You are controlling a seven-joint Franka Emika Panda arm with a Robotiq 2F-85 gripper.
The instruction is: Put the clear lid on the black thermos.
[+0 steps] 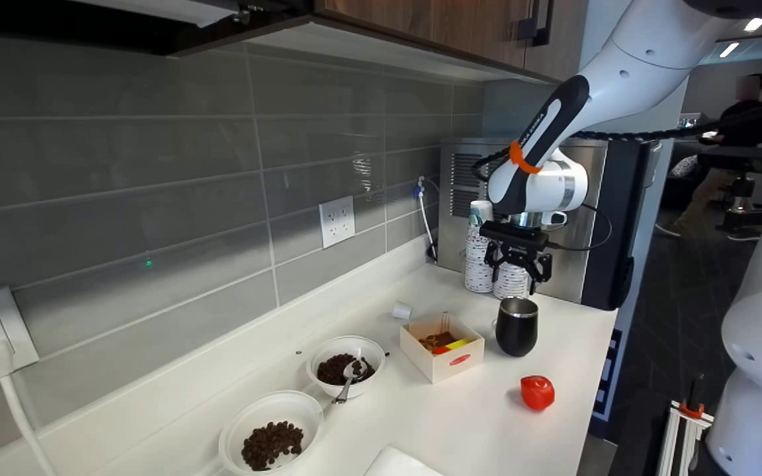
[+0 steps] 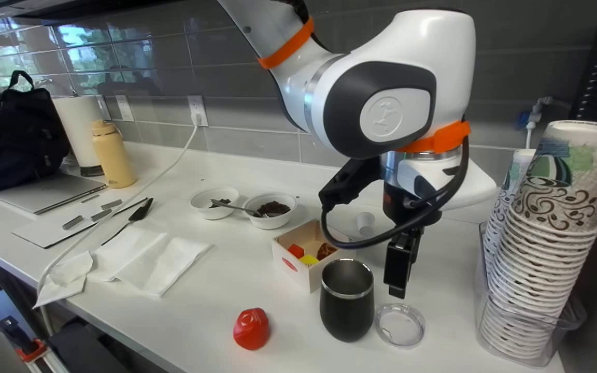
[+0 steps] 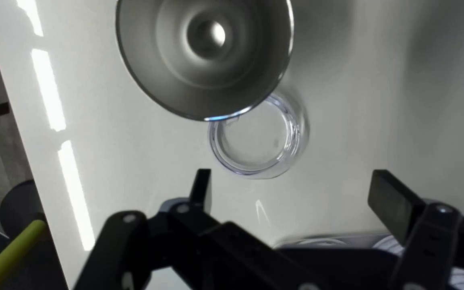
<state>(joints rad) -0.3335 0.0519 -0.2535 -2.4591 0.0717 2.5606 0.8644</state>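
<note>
Two task items on the white counter [image 2: 195,316]: clear lid [image 2: 400,325] and black thermos [image 2: 346,305]. Thermos stands upright, mouth facing up, bright metal rim and grey interior visible from above. Lid lies flat on the counter just beside the thermos base, on the side toward the stacked paper cups [image 2: 531,280]; in the wrist view the thermos rim covers part of the lid's edge, so whether the two touch cannot be told. Gripper [image 3: 292,190] hangs above the counter, pointing down, its fingers spread well apart, plain counter surface showing between the tips. Wrist view again: lid sits ahead of the fingertips, between gripper and thermos. Surroundings: pale box [image 1: 446,365] near the thermos, in both exterior views, with red and yellow pieces [image 1: 458,344] inside; red object [image 1: 537,393] on the counter, apart from the thermos and the box, identity unclear. Two white bowls [image 1: 288,408] farther along hold small dark-brown pieces [image 1: 272,446]; a metal spoon [image 1: 348,382] rests in one, handle over the rim. In an exterior view: white paper sheets [image 2: 148,259] spread near the counter's front edge; farther back, a yellow bottle [image 2: 113,160] and a white roll [image 2: 80,124] stand, dark bag [image 2: 24,140] with a top handle just beside the roll.
</note>
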